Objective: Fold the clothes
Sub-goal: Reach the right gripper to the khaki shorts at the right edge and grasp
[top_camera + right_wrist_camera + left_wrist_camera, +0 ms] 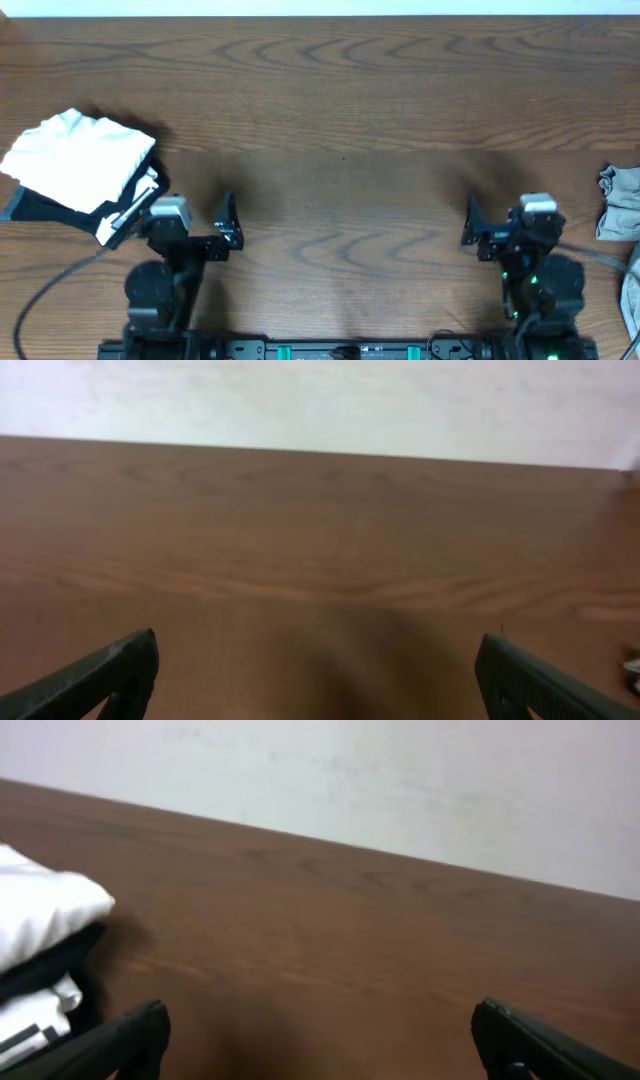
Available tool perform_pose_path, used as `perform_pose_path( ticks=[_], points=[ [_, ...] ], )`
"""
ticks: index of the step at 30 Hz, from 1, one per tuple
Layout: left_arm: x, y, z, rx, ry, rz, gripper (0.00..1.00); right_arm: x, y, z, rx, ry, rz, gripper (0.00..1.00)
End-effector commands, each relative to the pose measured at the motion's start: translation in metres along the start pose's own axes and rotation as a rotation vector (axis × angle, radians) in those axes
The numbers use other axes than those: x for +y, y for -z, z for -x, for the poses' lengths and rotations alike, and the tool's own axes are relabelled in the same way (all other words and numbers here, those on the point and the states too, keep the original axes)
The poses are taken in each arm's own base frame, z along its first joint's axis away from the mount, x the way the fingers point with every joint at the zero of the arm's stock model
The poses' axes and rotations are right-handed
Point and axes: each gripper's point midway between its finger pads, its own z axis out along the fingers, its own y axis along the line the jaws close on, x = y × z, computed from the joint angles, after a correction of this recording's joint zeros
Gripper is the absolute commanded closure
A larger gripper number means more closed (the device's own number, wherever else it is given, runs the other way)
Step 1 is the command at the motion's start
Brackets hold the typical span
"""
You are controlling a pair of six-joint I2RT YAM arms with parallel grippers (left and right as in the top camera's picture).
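Observation:
The pale grey-green clothes [619, 203] lie crumpled at the table's far right edge, partly cut off by the overhead view. My right gripper [469, 224] is open and empty, well to the left of them, high over bare wood; its wrist view shows the spread fingers [318, 685] with only table between them. My left gripper [230, 225] is open and empty near the front left, and its fingers [325, 1050] also frame only bare wood. The garment does not show clearly in either wrist view.
A folded pile of white and black fabric [80, 165] lies at the left, just beside the left arm, and also shows in the left wrist view [40, 910]. The brown wooden table [340, 110] stretches back to a pale wall.

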Motion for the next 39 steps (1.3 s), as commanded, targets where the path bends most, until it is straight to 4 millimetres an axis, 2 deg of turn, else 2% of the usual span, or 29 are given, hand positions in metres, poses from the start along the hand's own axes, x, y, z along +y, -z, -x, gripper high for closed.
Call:
perform_pose_path(
  ticks=[1, 7, 12, 14, 16, 17, 18, 19, 20, 21, 22, 24, 29, 30, 33, 35, 39],
  points=[
    [-0.007, -0.001, 0.02, 0.07, 0.025, 0.006, 0.02, -0.005, -0.004, 0.018, 0.063, -0.014, -0.028, 0.01],
    [-0.006, -0.002, 0.018, 0.339, 0.049, 0.078, 0.02, -0.003, -0.022, 0.018, 0.358, 0.001, -0.028, 0.01],
    [-0.004, 0.0, 0.008, 0.47, 0.062, 0.114, 0.02, 0.003, -0.042, 0.023, 0.484, 0.01, 0.004, 0.01],
    [-0.003, 0.002, 0.004, 0.488, 0.063, 0.118, 0.02, -0.004, -0.051, 0.025, 0.487, 0.017, -0.037, 0.01],
    [-0.002, 0.005, -0.001, 0.508, 0.065, 0.124, 0.02, -0.022, -0.06, 0.024, 0.487, 0.003, -0.126, 0.02],
    [-0.002, 0.006, -0.002, 0.517, 0.066, 0.126, 0.02, -0.036, -0.063, 0.022, 0.494, -0.014, -0.193, 0.1],
    [-0.001, 0.007, -0.004, 0.524, 0.066, 0.128, 0.02, -0.055, -0.065, 0.018, 0.503, -0.043, -0.282, 0.39],
    [-0.001, 0.008, -0.005, 0.53, 0.067, 0.13, 0.02, -0.074, -0.064, 0.015, 0.51, -0.077, -0.369, 0.57],
    [-0.001, 0.008, -0.006, 0.535, 0.067, 0.131, 0.02, -0.1, -0.062, 0.009, 0.519, -0.124, -0.478, 0.72],
    [-0.001, 0.009, -0.007, 0.539, 0.068, 0.132, 0.02, -0.118, -0.061, 0.004, 0.527, -0.159, -0.543, 0.79],
    [0.0, 0.01, -0.008, 0.544, 0.068, 0.134, 0.02, -0.137, -0.06, -0.002, 0.536, -0.197, -0.597, 0.8],
    [0.0, 0.01, -0.009, 0.549, 0.069, 0.135, 0.02, -0.168, -0.059, -0.015, 0.554, -0.266, -0.659, 0.72],
    [0.0, 0.011, -0.01, 0.552, 0.069, 0.136, 0.02, -0.233, -0.054, -0.056, 0.587, -0.439, -0.794, 0.81],
    [0.0, 0.011, -0.01, 0.552, 0.069, 0.136, 0.02, -0.241, -0.056, -0.062, 0.591, -0.459, -0.798, 0.79],
    [0.0, 0.011, -0.01, 0.554, 0.069, 0.137, 0.02, -0.262, -0.054, -0.09, 0.631, -0.52, -0.827, 0.64],
    [0.0, 0.011, -0.011, 0.555, 0.069, 0.137, 0.02, -0.272, -0.052, -0.108, 0.664, -0.548, -0.854, 0.51],
    [0.0, 0.011, -0.011, 0.556, 0.069, 0.137, 0.02, -0.283, -0.053, -0.138, 0.716, -0.588, -0.869, 0.45]
  ],
)
